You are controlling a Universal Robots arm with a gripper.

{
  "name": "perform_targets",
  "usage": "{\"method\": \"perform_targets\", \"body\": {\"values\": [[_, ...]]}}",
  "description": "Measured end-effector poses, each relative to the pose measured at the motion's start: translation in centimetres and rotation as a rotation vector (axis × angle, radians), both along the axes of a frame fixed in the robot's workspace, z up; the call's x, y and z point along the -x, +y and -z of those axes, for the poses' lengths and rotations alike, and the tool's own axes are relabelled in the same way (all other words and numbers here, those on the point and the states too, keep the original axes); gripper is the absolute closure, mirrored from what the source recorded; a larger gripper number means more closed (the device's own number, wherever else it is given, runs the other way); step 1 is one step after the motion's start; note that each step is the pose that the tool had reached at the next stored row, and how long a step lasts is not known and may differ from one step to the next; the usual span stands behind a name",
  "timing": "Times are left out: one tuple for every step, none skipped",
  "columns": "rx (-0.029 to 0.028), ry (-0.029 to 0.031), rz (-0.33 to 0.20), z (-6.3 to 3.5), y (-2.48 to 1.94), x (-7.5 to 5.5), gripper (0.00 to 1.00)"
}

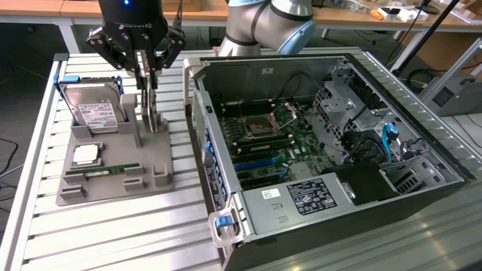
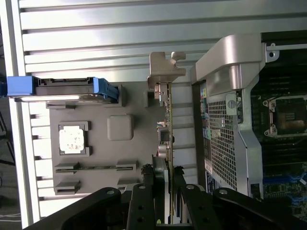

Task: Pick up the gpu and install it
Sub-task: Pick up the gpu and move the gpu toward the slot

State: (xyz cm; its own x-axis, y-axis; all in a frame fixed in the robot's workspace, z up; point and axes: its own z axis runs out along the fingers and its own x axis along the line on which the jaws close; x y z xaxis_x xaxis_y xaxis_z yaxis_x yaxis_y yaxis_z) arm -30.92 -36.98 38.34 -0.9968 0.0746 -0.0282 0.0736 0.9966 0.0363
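The graphics card [image 1: 154, 113] stands up on its thin edge in a slot of the gray holder [image 1: 113, 189]. The holder lies on the table [image 1: 113, 237], just beside the open computer case [image 1: 256, 70]. The gripper [image 1: 150, 90] hangs right over the card, and its two fingers [image 2: 180, 179] reach down on both sides of the card's top edge. In the wrist view the fingers look closed on the card, one on each flat side. The card's bottom seems to sit in the holder, so it does not look lifted yet. A few things could go wrong from here. The card is long and thin, and the end with the metal bracket [image 2: 165, 72] sticks out well past the fingers. That long end could make the card tip or swing once it is in the air. If the card came up crooked, it could stick in the slot and drag the holder along, since the holder seems to just lie on the table. The hard drive [image 1: 94, 110] stands near, on the side away from the case, and a bump could knock it. The bracket could catch on the wall of the case, which is very near. If the hold is weak, the card could slip out and drop onto the table or onto the parts inside the case.
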Motion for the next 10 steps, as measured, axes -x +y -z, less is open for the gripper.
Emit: {"method": "perform_targets", "body": {"values": [[0.0001, 0.0002, 0.0, -0.04, 0.0, 0.0, 0.73], [0.0001, 0.0001, 0.0, -0.08, 0.0, 0.0, 0.73], [0.0002, 0.0002, 0.0, -0.12, 0.0, 0.0, 0.73], [0.0001, 0.0002, 0.0, -0.17, 0.0, 0.0, 0.73], [0.0001, 0.0002, 0.0, -0.23, 0.0, 0.0, 0.73], [0.0001, 0.0002, 0.0, -0.33, 0.0, 0.0, 0.73], [0.0001, 0.0001, 0.0, -0.43, 0.0, 0.0, 0.73], [0.0001, 0.0001, 0.0, -0.49, 0.0, 0.0, 0.73], [0.0, 0.0001, 0.0, -0.53, 0.0, 0.0, 0.73], [0.0001, 0.0001, 0.0, -0.59, 0.0, 0.0, 0.73]]}}
